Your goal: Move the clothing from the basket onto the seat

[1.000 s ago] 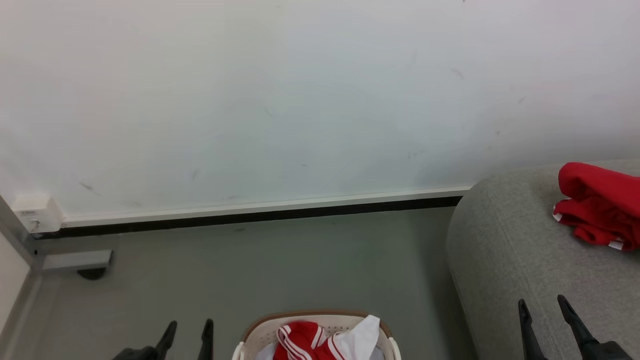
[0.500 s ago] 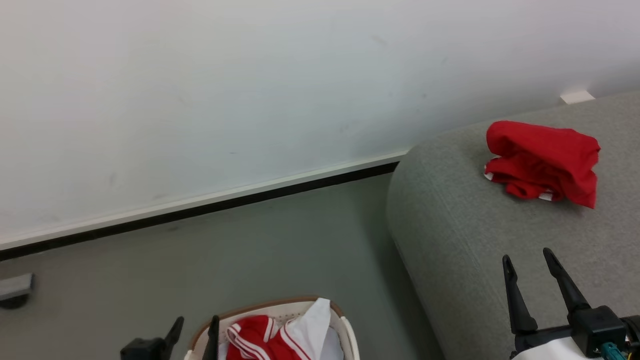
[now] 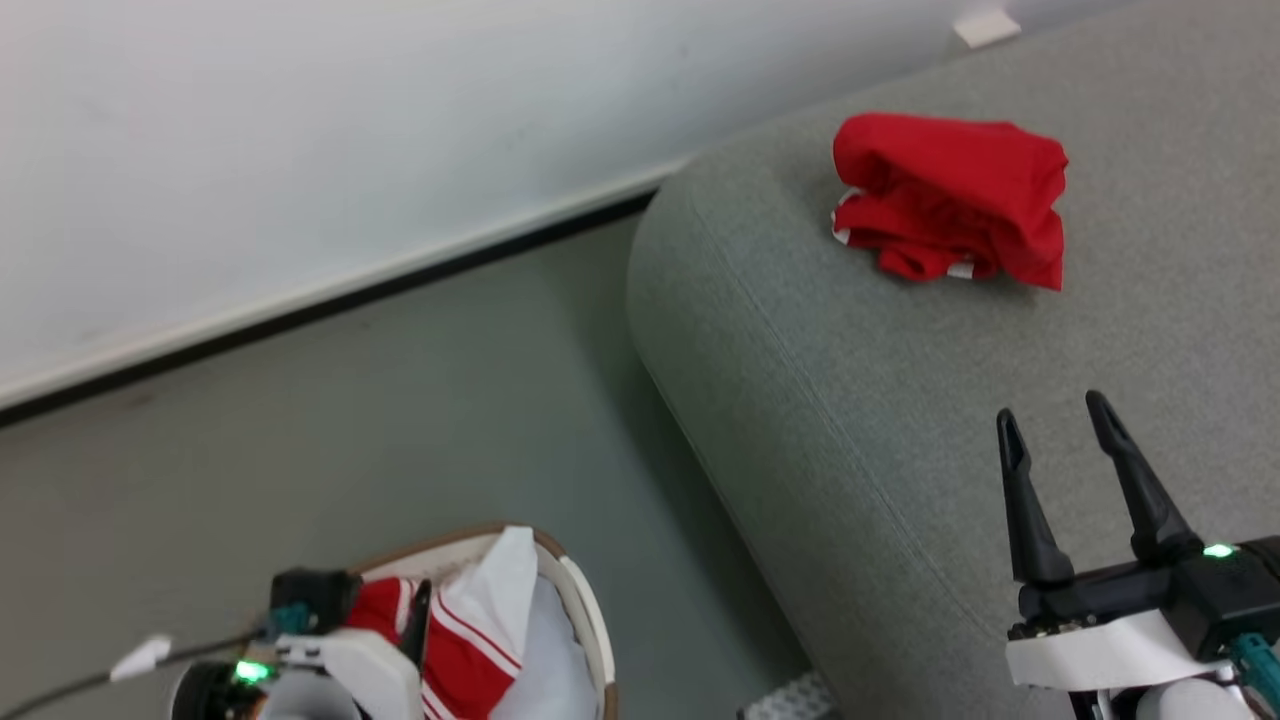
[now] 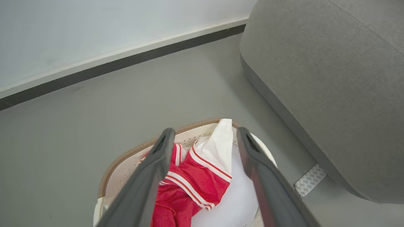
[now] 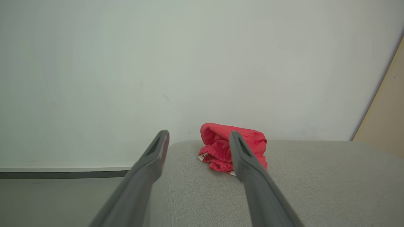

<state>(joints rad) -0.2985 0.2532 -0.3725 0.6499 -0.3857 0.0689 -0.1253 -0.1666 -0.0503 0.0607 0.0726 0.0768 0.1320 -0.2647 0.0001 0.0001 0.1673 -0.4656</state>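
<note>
Red clothing with white stripes (image 4: pixel 195 183) lies in the cream basket (image 4: pixel 126 157) on the floor, partly under a white panel. My left gripper (image 4: pixel 205 130) hangs open above it, holding nothing; one of its fingers (image 3: pixel 416 625) shows over the basket (image 3: pixel 585 610). A second crumpled red piece of clothing (image 3: pixel 950 195) lies on the grey seat (image 3: pixel 800 380) toward its far side. Over the seat's near part, my right gripper (image 3: pixel 1050 410) stands open and empty, well short of that clothing (image 5: pixel 217 148). In the right wrist view, the right gripper (image 5: pixel 199 134) points at it across the seat (image 5: pixel 315 183).
Bare grey floor (image 3: pixel 350 400) lies between the basket and the seat's rounded end. A white wall (image 3: pixel 300 150) with a dark skirting strip runs behind. A small patterned patch (image 4: pixel 309 179) sits on the floor at the seat's base. A beige panel (image 5: pixel 385 119) stands at the right.
The head view has swung right and down, so the whole picture shifted. My left gripper now hangs over the basket instead of left of it. Both grippers stay open.
</note>
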